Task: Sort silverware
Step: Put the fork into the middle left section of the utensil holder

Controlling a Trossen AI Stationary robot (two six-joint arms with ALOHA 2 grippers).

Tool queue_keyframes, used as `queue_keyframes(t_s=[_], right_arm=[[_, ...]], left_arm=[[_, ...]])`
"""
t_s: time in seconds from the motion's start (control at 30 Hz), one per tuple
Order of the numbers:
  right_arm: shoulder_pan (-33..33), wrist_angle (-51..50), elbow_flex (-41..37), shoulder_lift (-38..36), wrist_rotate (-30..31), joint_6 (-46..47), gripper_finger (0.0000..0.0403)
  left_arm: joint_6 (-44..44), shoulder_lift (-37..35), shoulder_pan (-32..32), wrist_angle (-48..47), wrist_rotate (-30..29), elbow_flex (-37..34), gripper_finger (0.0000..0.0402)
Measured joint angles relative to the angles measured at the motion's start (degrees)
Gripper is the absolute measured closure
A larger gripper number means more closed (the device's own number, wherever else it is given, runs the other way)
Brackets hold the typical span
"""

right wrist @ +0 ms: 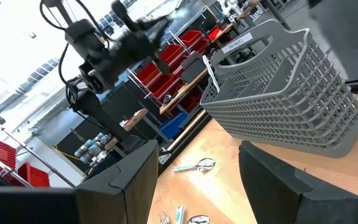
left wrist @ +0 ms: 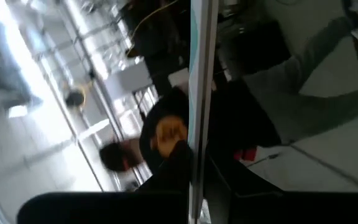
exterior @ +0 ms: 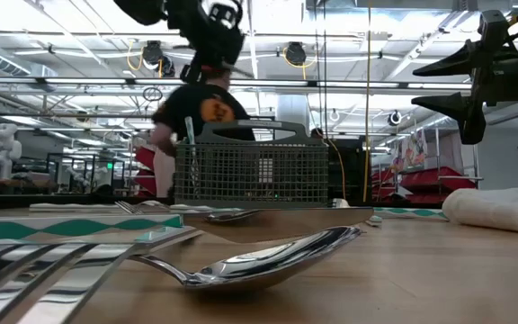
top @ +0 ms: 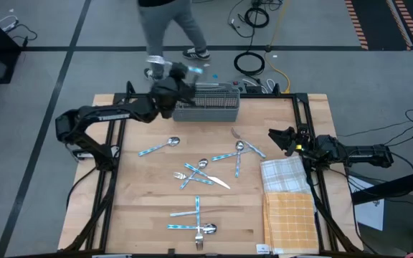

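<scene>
My left gripper (top: 180, 77) hangs high over the far left end of the grey mesh basket (top: 206, 104), shut on one piece of silverware with a light blue handle (top: 194, 70). Several more spoons, forks and knives lie flat on the wooden table: a spoon (top: 160, 147), a spoon (top: 239, 153), a crossed heap (top: 198, 172) and a group near the near edge (top: 196, 218). My right gripper (top: 275, 136) waits open above the table's right side, next to a fork (top: 239, 135), touching nothing. My left gripper holds the blue-handled piece (left wrist: 199, 93) pinched between its two fingers (left wrist: 166, 180). The piece runs crosswise to the fingers, sticking out on both sides of them. It is lifted clear, above the basket's rim (exterior: 250, 126). Which end the fingers have, I cannot tell.
A grey checked cloth (top: 284, 175) and an orange checked cloth (top: 290, 215) lie folded at the table's right near corner. The basket stands at the middle of the far edge. A person (top: 171, 25) walks behind the table. Cables lie on the floor beyond.
</scene>
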Motion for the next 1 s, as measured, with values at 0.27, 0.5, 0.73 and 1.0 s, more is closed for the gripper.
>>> queue_keyframes(t_s=[0.27, 0.5, 0.73, 1.0], right_arm=[[0.0, -0.1, 0.0, 0.0, -0.1, -0.7, 0.0193], [0.0, -0.5, 0.0, 0.0, -0.1, -2.1, 0.0193], [0.0, -0.5, 0.0, 0.0, 0.0, -3.6, 0.0193], [0.0, -0.4, 0.0, 0.0, 0.3, -4.4, 0.0193]], left_arm=[[1.5, 1.4, -5.0, -10.0, -1.2, 0.0, 0.0378], [-0.2, 1.3, -6.9, -25.1, -2.9, 0.0, 0.0378], [-1.7, 1.3, -4.5, -27.2, -3.4, 0.0, 0.0378], [-1.4, 1.3, -1.2, -30.1, -3.5, 0.0, 0.0378]])
